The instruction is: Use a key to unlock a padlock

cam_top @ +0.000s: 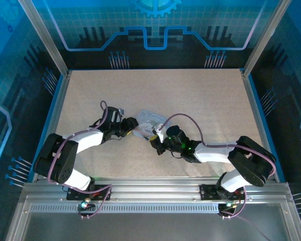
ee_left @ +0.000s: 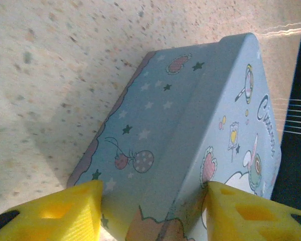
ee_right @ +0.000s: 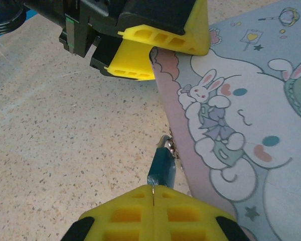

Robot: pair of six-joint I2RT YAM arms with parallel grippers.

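The speckled table (cam_top: 200, 100) carries a pale blue cartoon-print tin (cam_top: 149, 119) near its middle. The left gripper (ee_left: 154, 213) sits astride one corner of the tin, one yellow finger on each side, both appearing to press on it. The right gripper (ee_right: 154, 198), just beside the tin's pink-edged rim, has its fingers pressed together on the key (ee_right: 161, 168), a thin sliver whose tip meets a small teal padlock with a shiny shackle at that rim.
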